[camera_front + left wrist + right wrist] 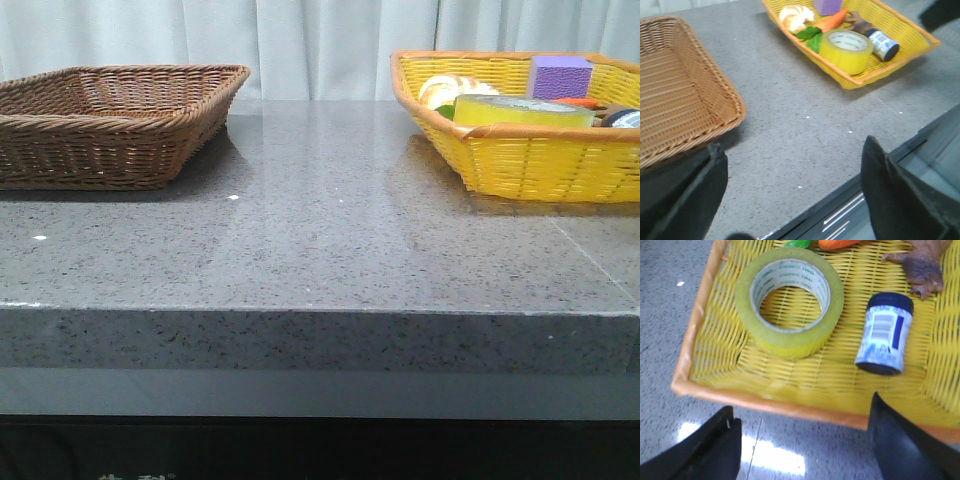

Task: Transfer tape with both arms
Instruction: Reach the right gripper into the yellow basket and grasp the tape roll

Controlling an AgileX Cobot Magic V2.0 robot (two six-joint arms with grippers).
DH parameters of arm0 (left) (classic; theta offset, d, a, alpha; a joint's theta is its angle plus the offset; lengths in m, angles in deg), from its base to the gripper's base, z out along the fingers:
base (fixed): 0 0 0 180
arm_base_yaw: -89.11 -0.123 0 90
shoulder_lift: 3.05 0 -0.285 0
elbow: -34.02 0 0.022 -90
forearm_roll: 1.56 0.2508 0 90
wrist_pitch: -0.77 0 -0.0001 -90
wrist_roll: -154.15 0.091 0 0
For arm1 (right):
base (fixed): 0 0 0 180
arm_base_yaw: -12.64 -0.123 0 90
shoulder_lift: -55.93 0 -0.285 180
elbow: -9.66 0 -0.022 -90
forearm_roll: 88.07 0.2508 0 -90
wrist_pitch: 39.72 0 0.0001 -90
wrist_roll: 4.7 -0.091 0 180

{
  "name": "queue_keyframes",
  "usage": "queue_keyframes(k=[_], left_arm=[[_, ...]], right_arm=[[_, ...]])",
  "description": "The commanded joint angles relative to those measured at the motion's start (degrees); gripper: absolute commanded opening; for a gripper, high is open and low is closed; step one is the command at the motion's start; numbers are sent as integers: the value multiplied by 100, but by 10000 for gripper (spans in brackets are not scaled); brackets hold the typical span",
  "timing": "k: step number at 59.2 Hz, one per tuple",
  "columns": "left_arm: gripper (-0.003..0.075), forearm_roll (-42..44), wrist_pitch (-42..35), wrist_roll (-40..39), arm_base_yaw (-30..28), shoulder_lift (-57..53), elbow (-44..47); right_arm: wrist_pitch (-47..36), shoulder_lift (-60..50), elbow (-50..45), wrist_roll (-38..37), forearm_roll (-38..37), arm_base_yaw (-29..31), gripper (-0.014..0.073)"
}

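Tape (pixel 789 301) lying flat in the yellow basket (pixel 700 315), close behind the basket's near rim, core opening upward; a blue-capped bottle (pixel 885 335) on its side just beside the tape, a carrot (pixel 832 20) and green leaf (pixel 811 37) beyond it. Right gripper (pixel 800 440) poised above the basket's near rim, fingers spread wide, nothing between them. Left gripper (pixel 790 190) likewise spread and empty, over the grey table (pixel 320 230) between the yellow basket and the brown basket (pixel 675 95). Likely hazards: a finger catching the basket rim on descent and dragging the basket; a finger nudging the bottle into a roll; smooth tape wall slipping from a shallow pinch; a mistimed handover dropping the roll short of the brown basket.
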Motion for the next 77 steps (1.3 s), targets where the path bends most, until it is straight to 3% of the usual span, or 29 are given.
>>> queue_keyframes(k=[1,28,51,57,69,77], left_arm=[[546,-133,-467,1,103,40,-196],[546,-133,-432,1,103,40,-196],[546,-133,-432,1,103,40,-196],[546,-133,-432,1,103,40,-196],[546,-133,-432,1,103,40,-196],[546,-133,-432,1,103,40,-196]], right_arm=[[-103,356,602,86,-53,3,549],[987,2760,2876,471,-82,3,549],[1127,3864,3683,708,-82,9,541],[1122,4014,3690,755,-82,9,487],[1168,4060,3736,791,-82,9,242],[1280,3986,3811,791,-82,9,217]])
